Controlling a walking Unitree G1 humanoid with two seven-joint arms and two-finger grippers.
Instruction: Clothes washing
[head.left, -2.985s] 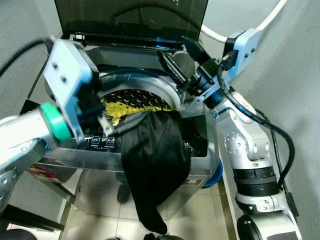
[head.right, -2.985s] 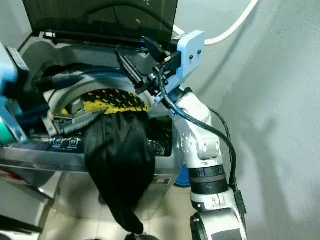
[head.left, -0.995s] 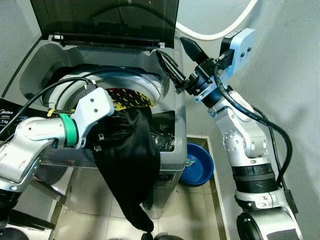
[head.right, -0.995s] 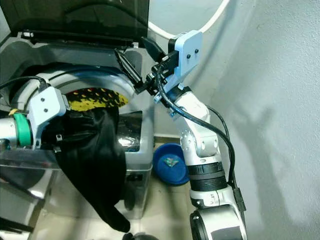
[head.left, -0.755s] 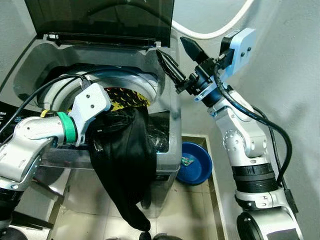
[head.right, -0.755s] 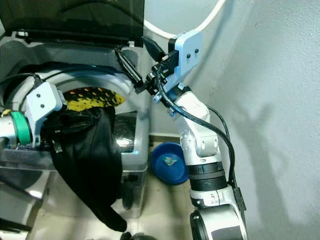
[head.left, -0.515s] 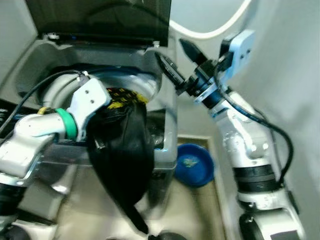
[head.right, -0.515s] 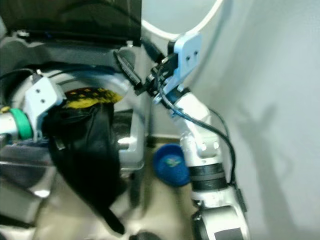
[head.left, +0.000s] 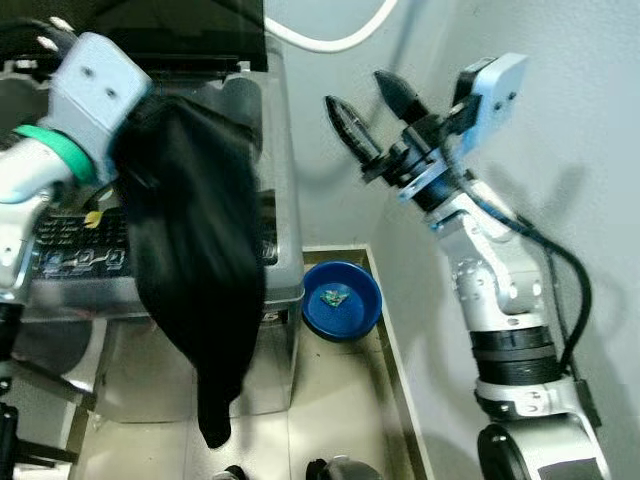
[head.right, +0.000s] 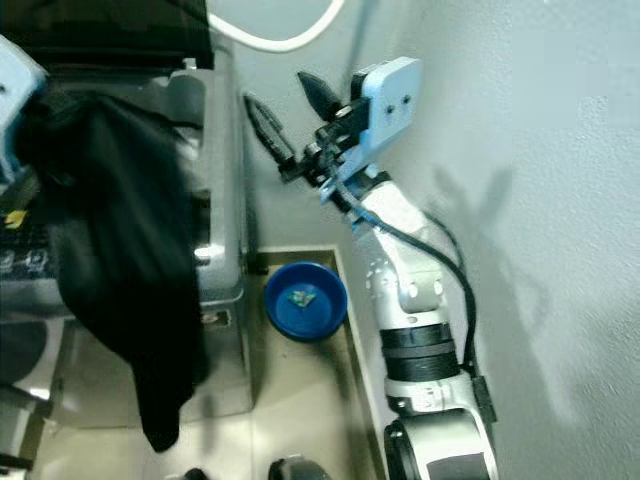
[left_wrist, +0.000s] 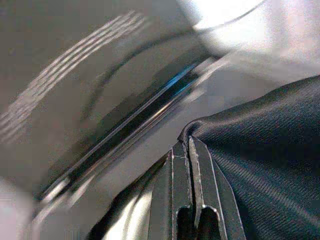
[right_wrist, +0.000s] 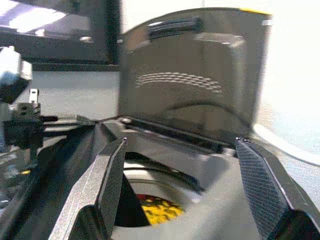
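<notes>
A long black garment (head.left: 190, 250) hangs from my left gripper (left_wrist: 189, 142), which is shut on its upper edge. It dangles in front of the grey top-loading washing machine (head.left: 275, 200), its lower end well above the floor. The left wrist, with its light blue mount (head.left: 100, 80), is raised over the machine's front. My right gripper (head.left: 357, 90) is open in the air to the right of the machine, holding nothing. In the right wrist view its fingers (right_wrist: 112, 185) frame the open lid (right_wrist: 195, 65) and a yellow-and-black item (right_wrist: 157, 210) down in the drum.
A blue basin (head.left: 342, 300) sits on the tiled floor between the machine and the grey wall (head.left: 580, 200) on the right. A white hose (head.left: 330, 40) curves along the wall behind the machine. The gap beside the machine is narrow.
The view has swung to the right. My left gripper has pulled the black garment off the drum rim, and it now hangs free. The right gripper stays open and raised.
</notes>
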